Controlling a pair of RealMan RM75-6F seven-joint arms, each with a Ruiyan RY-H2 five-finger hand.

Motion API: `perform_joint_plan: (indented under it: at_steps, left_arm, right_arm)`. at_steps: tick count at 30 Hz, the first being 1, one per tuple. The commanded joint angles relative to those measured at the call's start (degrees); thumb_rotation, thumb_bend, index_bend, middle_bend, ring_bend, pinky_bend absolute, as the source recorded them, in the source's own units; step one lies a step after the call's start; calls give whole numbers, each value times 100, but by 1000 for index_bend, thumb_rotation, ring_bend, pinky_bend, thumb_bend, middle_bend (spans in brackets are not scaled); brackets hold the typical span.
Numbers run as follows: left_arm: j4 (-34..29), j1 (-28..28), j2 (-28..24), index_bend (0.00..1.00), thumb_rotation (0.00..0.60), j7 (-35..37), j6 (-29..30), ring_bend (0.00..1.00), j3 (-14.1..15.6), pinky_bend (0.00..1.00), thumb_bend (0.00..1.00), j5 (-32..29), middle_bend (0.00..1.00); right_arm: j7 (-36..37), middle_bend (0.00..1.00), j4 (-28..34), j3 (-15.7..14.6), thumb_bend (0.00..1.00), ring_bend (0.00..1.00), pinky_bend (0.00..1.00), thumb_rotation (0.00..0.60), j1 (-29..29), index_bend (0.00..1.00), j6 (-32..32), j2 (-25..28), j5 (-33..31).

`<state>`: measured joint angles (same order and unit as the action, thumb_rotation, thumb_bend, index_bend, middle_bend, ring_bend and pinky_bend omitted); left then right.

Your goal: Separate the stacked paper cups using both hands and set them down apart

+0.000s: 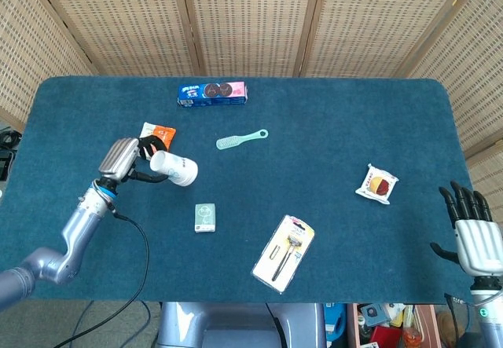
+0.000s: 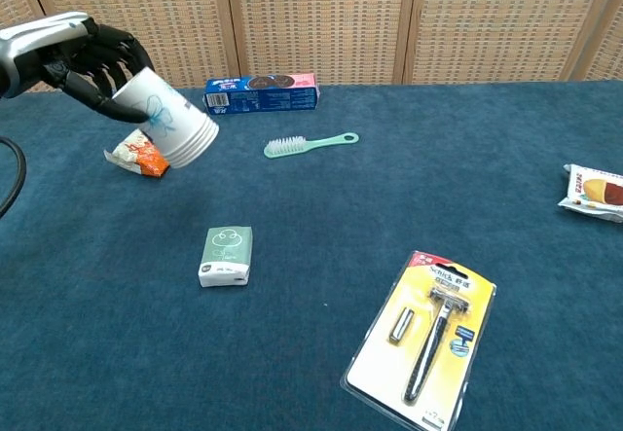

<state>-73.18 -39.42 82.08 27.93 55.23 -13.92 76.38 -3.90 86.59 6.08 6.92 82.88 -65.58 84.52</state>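
Paper cups (image 1: 176, 168) were still stacked together, lifted off the bench (image 1: 330, 167) and tipped on their side at the left of the head view. The left robot hand (image 1: 126, 159) was grasping the stack by its narrow end, with dark fingers (image 2: 102, 56) wrapped round it, and the wide end pointed to the right. In the chest view the stack (image 2: 170, 118) sat high in the upper left corner, above the blue cloth.

Just behind the cups lay an orange snack bag (image 1: 157, 136). A small green pack (image 1: 205, 217) lay below them, nearer the front edge. A mint brush (image 1: 241, 139) lay to the right of the cups, and a cookie box (image 1: 212, 93) sat close to the back edge.

The right robot hand (image 1: 470, 230) hovered over the lower right corner of the bench. It held nothing and its fingers were spread apart and pointing up.

A razor in a yellow card (image 1: 284, 252) lay near the front edge in the middle. A white snack packet (image 1: 376, 184) lay toward the right edge. The wide stretch of blue between the brush and that packet had nothing on it, so there was lots of room in the middle and at the back right.
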Motion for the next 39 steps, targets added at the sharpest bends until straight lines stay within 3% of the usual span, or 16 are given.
perform_joint_plan:
  at_steps: [1, 7, 14, 24, 39]
  left_arm:
    - [-714, 35, -97, 548, 600, 2237, -248, 491, -355, 517, 123, -49, 555]
    - [-766, -168, 139, 548, 600, 2891, -441, 491, -396, 517, 124, 87, 555]
    - [-594, -708, 697, 548, 600, 3180, -911, 491, -642, 517, 123, -149, 555]
    - [-271, -1313, 1171, 548, 600, 3263, -1456, 491, -950, 517, 123, -436, 555]
    - [-42, -1466, 1381, 548, 600, 3356, -1704, 491, -985, 517, 123, -561, 555]
  right_arm:
    - [730, 0, -744, -18, 0, 0, 0, 600, 316, 43, 377, -95, 907]
    - [1349, 37, -1258, 15, 0, 0, 0, 600, 578, 206, 713, -145, 1436]
    - [1712, 113, -1718, 201, 37, 2, 0, 600, 1112, 280, 983, -272, 1884]
    - [1601, 169, -1901, 391, 103, 50, 23, 600, 2060, 379, 675, -586, 2236]
    - [1153, 194, -1694, 381, 196, 70, 50, 600, 2964, 427, 284, -1124, 2536]
